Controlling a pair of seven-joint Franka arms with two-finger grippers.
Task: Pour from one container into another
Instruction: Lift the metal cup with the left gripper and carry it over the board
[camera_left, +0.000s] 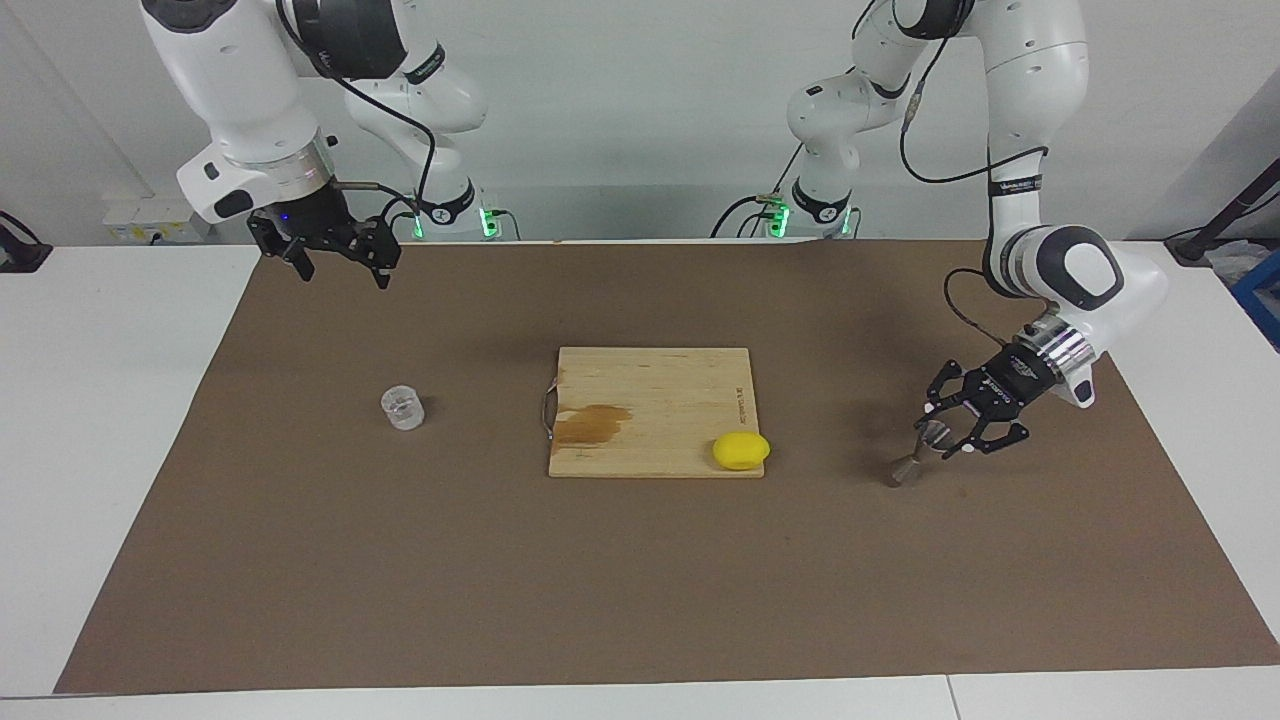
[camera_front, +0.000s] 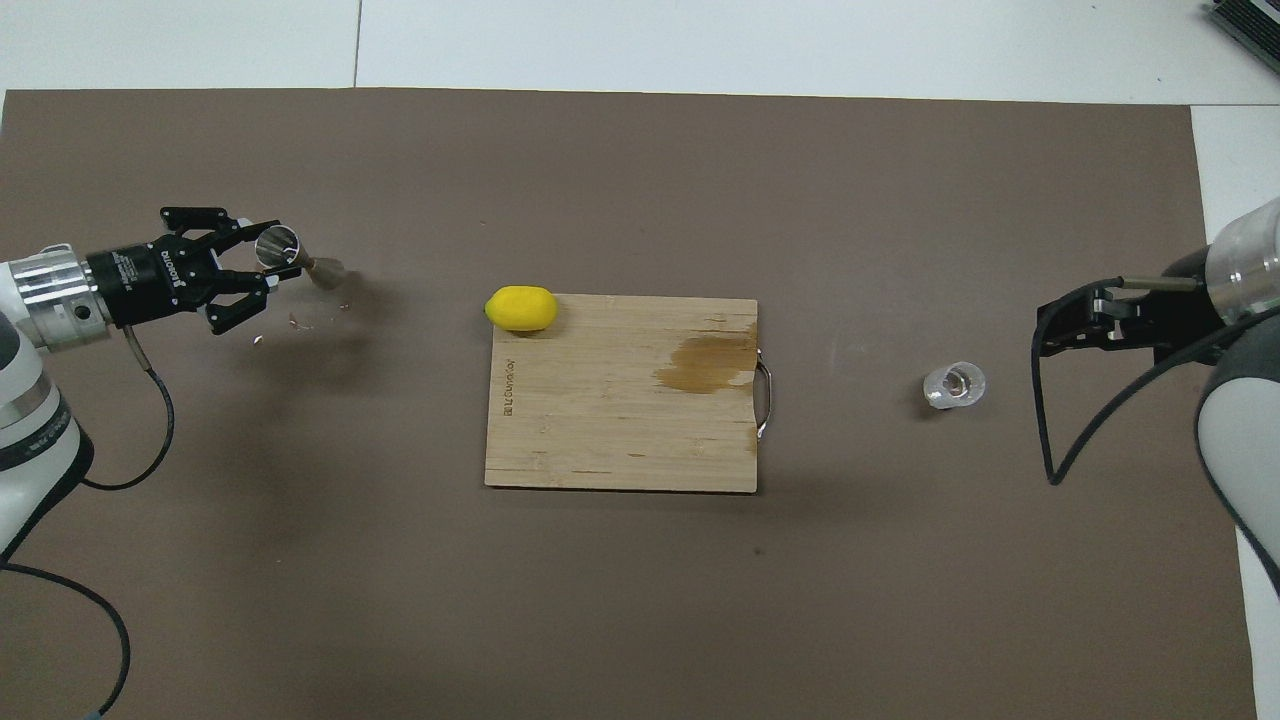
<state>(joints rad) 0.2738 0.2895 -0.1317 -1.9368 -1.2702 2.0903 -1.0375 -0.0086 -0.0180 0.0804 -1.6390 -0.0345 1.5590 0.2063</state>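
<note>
The left gripper (camera_left: 945, 436) is clamped on the upper cone of the metal jigger (camera_left: 922, 448), which tilts out from its fingertips with the lower cone pointing down toward the brown mat (camera_left: 640, 600), at the left arm's end of the table. In the overhead view the jigger (camera_front: 292, 262) sticks out ahead of the gripper (camera_front: 262, 276), toward the lemon (camera_front: 521, 308) on the cutting board (camera_front: 620, 420). The left arm reaches down low, its wrist slanted toward the board. The clear cup (camera_left: 402, 407) stands well apart from that gripper, past the board, on the mat. The right gripper (camera_left: 340, 265) hangs with fingers spread and empty, raised above the mat, the cup below and to one side of it (camera_front: 955, 385).
</note>
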